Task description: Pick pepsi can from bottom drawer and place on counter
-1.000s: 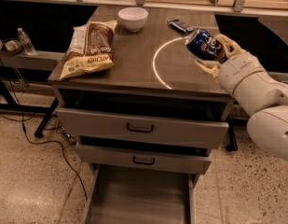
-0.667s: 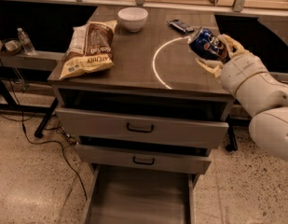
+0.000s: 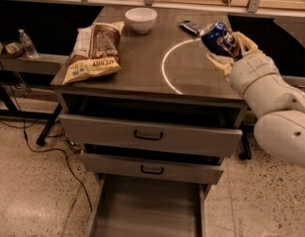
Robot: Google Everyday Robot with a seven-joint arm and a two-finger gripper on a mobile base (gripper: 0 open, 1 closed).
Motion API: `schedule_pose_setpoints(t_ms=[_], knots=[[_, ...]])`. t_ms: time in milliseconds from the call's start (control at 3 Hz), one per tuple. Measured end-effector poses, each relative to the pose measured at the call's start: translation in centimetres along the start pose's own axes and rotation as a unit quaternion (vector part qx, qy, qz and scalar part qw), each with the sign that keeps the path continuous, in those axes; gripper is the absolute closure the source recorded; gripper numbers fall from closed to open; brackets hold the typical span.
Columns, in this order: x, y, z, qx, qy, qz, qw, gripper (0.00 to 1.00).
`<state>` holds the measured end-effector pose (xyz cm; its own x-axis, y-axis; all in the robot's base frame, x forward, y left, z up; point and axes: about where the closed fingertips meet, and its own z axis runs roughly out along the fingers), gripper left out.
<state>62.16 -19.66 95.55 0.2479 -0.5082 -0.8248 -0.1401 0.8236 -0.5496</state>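
Observation:
The pepsi can [image 3: 219, 37] is dark blue with a silver top. It is tilted and held in my gripper [image 3: 230, 47] above the right part of the counter [image 3: 142, 58], over the right side of the thin white circle [image 3: 166, 68]. The pale fingers [image 3: 247, 42] close around the can from the right. The bottom drawer [image 3: 147, 206] is pulled out at the foot of the cabinet, and its flat floor shows nothing on it. My white arm [image 3: 275, 102] reaches in from the right.
A chip bag [image 3: 94, 51] lies on the left of the counter. A white bowl [image 3: 140, 19] stands at the back. A dark flat wrapped bar [image 3: 191, 27] lies behind the can. The two upper drawers [image 3: 149, 135] stand partly open. A cable runs over the floor at the left.
The gripper and the can have moved slightly up and back over the counter. Nothing else has moved.

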Motion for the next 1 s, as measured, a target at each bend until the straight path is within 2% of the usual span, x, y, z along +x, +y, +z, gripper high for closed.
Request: schedule_pose_setpoints(t_ms=[333, 667, 1000], knots=[[1.5, -2.1, 4.1, 0.041, -0.003, 0.114, 0.9927, 1.00], [3.1, -1.9, 6.5, 0.047, 0.005, 0.160, 0.9860, 1.00], [4.9, -0.6, 7.6, 0.043, 0.009, 0.196, 0.9796, 1.00]])
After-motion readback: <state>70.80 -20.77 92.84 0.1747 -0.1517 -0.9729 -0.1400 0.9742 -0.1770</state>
